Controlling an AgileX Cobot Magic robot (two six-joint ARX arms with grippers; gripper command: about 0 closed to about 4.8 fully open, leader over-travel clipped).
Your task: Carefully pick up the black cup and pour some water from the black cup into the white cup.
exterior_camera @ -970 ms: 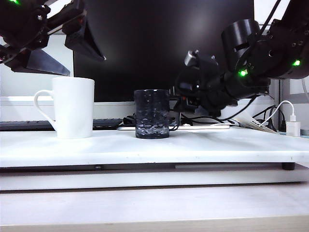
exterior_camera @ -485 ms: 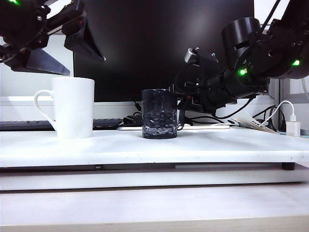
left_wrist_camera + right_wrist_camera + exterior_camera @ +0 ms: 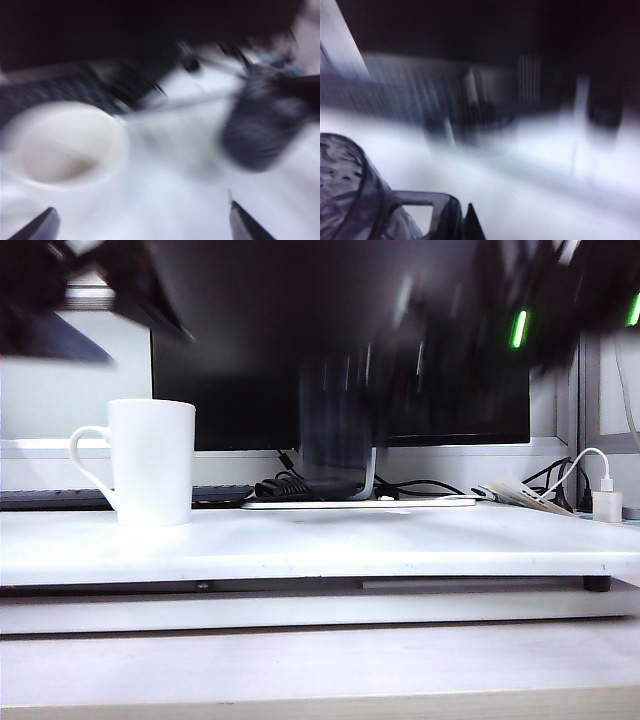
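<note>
A white tabletop (image 3: pixel 420 550) lies on a pale wooden desk (image 3: pixel 320 665). Behind its back edge stands a big dark monitor (image 3: pixel 340 330), with a keyboard (image 3: pixel 40 499), tangled black cables (image 3: pixel 290 486) and a white charger (image 3: pixel 606 504) near the right corner.

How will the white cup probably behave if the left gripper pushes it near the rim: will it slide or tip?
The white cup looks tall and narrows toward its base, so a high push may tip it. It looks rigid and probably breakable. The smooth table could let a low push slide it. The left gripper, jaws open, hangs above it.
</note>
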